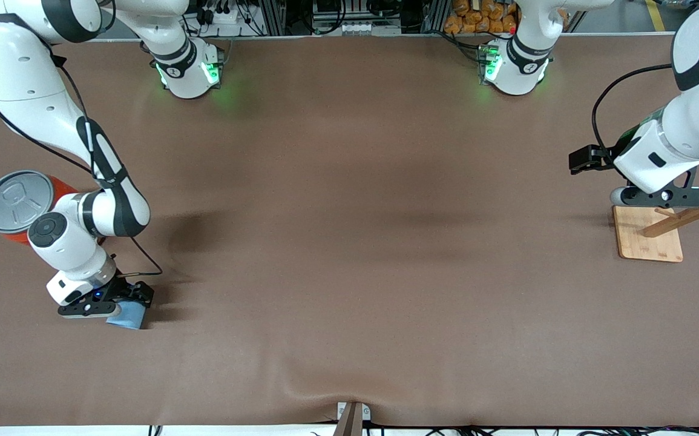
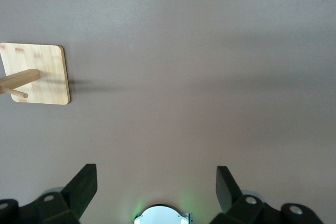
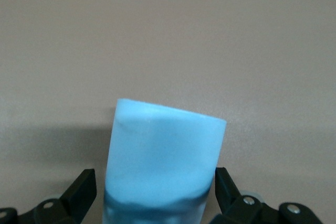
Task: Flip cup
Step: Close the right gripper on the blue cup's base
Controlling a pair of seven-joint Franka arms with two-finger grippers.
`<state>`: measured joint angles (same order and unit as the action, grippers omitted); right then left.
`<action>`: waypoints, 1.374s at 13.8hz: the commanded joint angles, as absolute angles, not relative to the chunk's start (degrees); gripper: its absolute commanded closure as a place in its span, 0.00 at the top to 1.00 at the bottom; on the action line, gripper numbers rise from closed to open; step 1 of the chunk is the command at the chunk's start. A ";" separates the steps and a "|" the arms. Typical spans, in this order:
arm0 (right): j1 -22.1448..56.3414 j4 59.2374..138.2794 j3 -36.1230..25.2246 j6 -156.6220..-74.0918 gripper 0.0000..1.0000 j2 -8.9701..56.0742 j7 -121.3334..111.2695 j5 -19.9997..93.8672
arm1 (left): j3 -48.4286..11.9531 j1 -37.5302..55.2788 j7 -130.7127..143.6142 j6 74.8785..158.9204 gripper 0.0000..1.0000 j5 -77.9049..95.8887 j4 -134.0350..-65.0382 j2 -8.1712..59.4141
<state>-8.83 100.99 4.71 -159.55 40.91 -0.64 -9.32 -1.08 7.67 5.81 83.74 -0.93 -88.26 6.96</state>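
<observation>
The small light-blue cup lies on the brown table near the right arm's end, nearer to the front camera than the orange can. In the right wrist view the cup fills the space between the fingers, its flat end pointing away from the hand. My right gripper is down at the cup, open, with a finger on each side of it. My left gripper waits open and empty above the table by the wooden rack; it also shows in the left wrist view.
A large orange can with a grey lid stands beside the right arm's forearm. A wooden peg rack on a square bamboo base stands at the left arm's end, also in the left wrist view.
</observation>
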 commanded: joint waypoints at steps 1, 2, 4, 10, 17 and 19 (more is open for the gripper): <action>-8.96 99.93 5.01 -159.96 0.67 41.31 -0.09 -10.99 | -1.14 7.56 5.98 82.71 1.00 -0.88 -87.19 6.94; -8.96 99.76 5.01 -159.96 0.57 41.13 -0.26 -11.07 | -1.14 7.65 5.98 82.71 1.00 -0.88 -87.10 6.94; -8.88 99.41 5.01 -159.61 0.56 40.87 -0.35 -11.07 | -1.14 7.65 5.98 82.71 1.00 -0.79 -87.01 6.94; -7.82 99.14 6.50 -156.89 0.57 37.98 -0.79 -10.99 | -1.14 7.65 5.98 82.71 1.00 -0.79 -87.01 6.77; -2.83 95.90 6.77 -142.06 0.57 32.96 -3.34 -10.99 | -1.23 7.65 5.89 82.71 1.00 -0.79 -86.92 6.59; 0.07 93.88 6.77 -137.13 0.57 32.08 -4.56 -10.99 | -1.14 7.56 5.89 82.71 1.00 -0.79 -86.92 6.42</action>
